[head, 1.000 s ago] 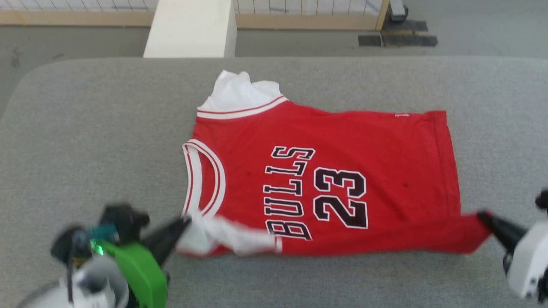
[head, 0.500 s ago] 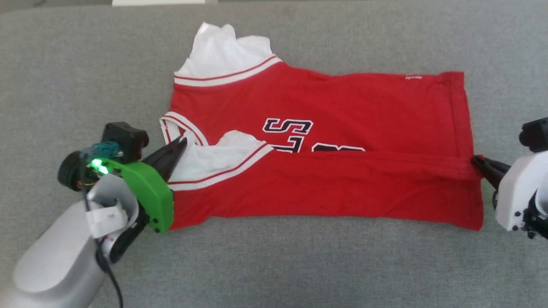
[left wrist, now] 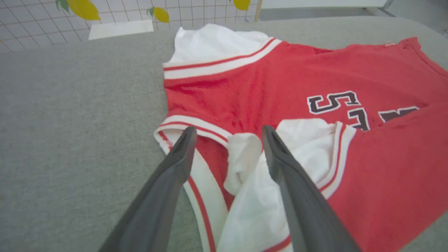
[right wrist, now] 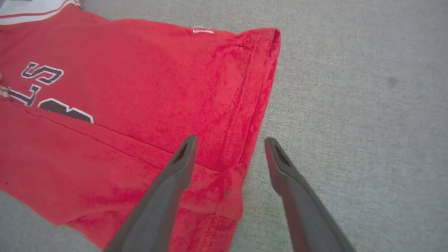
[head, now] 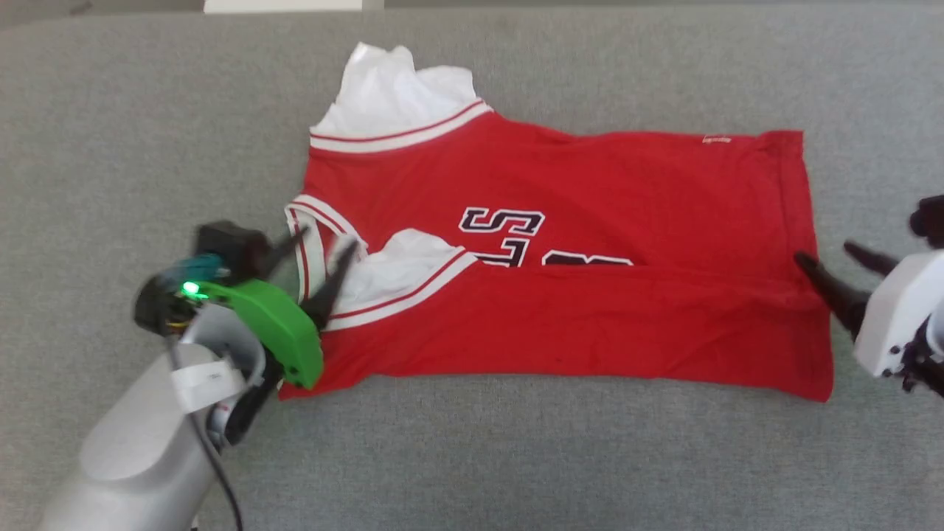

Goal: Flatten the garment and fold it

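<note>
Seeing shirt on bench, near edge folded over lettering. Left fingers spread over sleeve, right fingers spread at hem, gripping nothing. We judge cloth light, limp; pinch doubled edges at both ends.

The garment is a red jersey with white sleeves and striped trim, lying sideways on the grey worktop. Near half's folded up over the chest, so only an S and bits of black lettering peek out.

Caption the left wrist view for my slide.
Open left gripper over the white sleeve of the half-folded garment on a grey surface.
</note>
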You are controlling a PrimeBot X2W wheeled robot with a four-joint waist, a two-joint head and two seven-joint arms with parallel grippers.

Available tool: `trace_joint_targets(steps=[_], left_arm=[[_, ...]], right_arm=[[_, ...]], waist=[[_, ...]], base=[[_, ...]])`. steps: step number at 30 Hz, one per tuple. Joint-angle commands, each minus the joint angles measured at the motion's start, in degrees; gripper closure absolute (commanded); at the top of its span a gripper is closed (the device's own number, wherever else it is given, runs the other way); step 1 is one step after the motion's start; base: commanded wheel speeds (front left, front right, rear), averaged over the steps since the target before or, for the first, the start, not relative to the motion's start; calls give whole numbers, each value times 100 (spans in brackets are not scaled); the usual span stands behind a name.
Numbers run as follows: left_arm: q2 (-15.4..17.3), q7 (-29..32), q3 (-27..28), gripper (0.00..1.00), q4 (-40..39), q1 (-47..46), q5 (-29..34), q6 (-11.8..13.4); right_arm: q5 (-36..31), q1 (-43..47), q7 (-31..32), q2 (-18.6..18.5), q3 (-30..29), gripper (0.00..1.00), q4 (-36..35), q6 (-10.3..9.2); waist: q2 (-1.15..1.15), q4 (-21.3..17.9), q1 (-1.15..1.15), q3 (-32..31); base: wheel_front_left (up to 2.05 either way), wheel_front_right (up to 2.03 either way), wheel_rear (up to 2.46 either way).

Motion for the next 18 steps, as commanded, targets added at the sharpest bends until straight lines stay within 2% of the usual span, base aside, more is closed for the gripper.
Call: trace_joint_targets(steps=[1, 3, 7, 9, 12, 15, 18], left_arm=[[34, -249, 143, 0, -89, 48, 17, 125], [98, -686, 362, 0, -315, 273, 40, 373], [288, -1265, 855, 0, -1079, 977, 274, 1125], [304, -1350, 1180, 0, -1653, 1502, 520, 1622], [120, -1366, 1615, 0, -2512, 2219, 1042, 2129], [-171, -1368, 1877, 0, -3160, 2996, 1662, 2481], [-459, -1369, 2009, 0, -3415, 3558, 1964, 2629]], right_arm=[[22, 79, -161, -12, -100, 0, -139, -9], [-66, 267, -445, 2, -360, 0, -332, -9], [-607, 836, -1051, 244, -1117, 0, -812, -9], [-1095, 1202, -1425, 569, -1612, 0, -1131, -9], [-1808, 1748, -1881, 1161, -2203, 0, -1527, -9], [-2488, 2332, -2279, 1839, -2577, 0, -1888, -9], [-2922, 2738, -2504, 2375, -2742, 0, -2073, -9]], waist=[[0, -6, 0, -289], [0, -2, 0, -448], [0, 19, 0, -708], [0, 32, 0, -809], [0, 83, 0, -910], [0, 118, 0, -998], [0, 124, 0, -1056]], base=[[0, 0, 0], [0, 0, 0], [0, 0, 0], [0, 0, 0], [0, 0, 0], [0, 0, 0], [0, 0, 0]])
